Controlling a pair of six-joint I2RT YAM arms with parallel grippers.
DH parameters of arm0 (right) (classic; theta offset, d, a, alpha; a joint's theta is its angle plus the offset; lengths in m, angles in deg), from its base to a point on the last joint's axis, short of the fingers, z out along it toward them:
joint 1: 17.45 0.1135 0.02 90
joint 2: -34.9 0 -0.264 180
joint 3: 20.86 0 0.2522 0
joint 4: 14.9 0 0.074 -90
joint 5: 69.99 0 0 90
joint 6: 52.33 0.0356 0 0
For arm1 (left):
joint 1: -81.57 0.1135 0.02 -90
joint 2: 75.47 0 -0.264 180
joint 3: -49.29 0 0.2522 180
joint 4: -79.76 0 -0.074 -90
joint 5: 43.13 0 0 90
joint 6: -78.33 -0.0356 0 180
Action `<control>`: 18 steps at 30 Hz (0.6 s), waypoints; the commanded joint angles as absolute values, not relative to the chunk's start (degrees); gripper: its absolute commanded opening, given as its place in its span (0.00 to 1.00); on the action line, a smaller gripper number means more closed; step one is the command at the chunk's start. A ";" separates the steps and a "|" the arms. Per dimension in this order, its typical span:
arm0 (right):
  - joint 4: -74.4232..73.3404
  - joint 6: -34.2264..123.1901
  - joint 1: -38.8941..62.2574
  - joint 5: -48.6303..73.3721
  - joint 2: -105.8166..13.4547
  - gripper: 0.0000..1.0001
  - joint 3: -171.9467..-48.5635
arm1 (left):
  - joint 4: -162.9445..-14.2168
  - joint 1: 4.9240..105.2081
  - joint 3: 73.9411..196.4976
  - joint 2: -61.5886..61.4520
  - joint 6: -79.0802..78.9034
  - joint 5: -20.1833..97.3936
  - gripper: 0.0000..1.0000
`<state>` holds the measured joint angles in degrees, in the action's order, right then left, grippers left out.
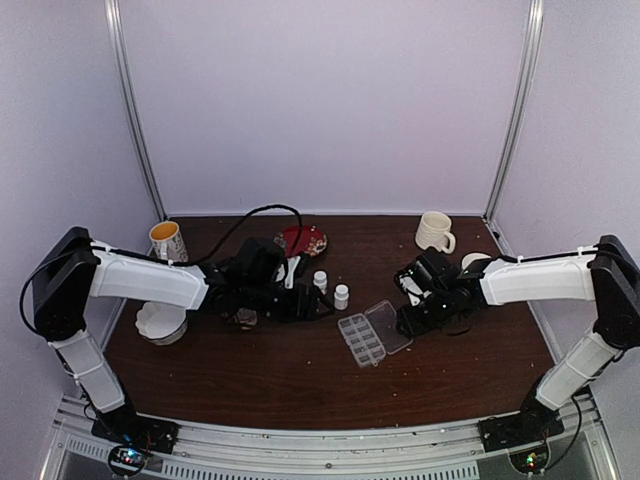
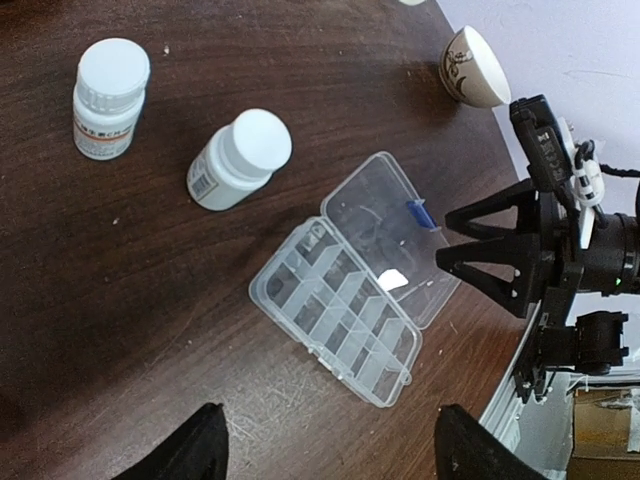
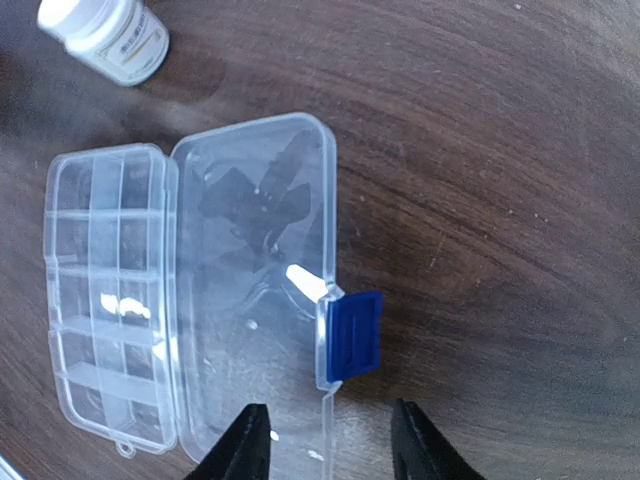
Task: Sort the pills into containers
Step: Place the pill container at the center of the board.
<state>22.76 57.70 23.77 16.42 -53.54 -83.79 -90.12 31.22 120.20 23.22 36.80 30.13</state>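
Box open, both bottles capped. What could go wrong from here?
Right claw hangs over the lid edge by the blue latch; a nudge could slide the box or flip the lid shut.
The two bottles stand close; uncapping one may topple the other.
Cells are small; a pour could spill onto the lid.

A robotics lab booth — plain white walls (image 1: 330, 100) and metal posts (image 1: 135, 110) box in a dark wooden counter (image 1: 300, 385), with two robot arms (image 1: 150, 280) bolted to its near rail (image 1: 330, 440).
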 commanded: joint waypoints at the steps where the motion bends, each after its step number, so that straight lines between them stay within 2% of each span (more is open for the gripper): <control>1: 25.56 57.24 24.21 19.75 -52.84 0.50 -85.93 | -85.96 30.81 122.12 19.08 32.80 33.31 0.73; 9: 23.83 53.62 25.86 18.10 -46.26 0.50 -86.20 | -68.62 30.76 126.09 11.69 24.94 49.11 0.71; 18: 21.12 52.96 28.61 16.61 -46.40 0.50 -88.80 | -50.51 31.35 130.52 6.39 21.68 63.00 0.68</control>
<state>23.03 53.83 27.46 16.98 -46.44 -86.74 -60.70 31.11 129.13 9.21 24.10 55.07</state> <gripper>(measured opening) 0.503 0.688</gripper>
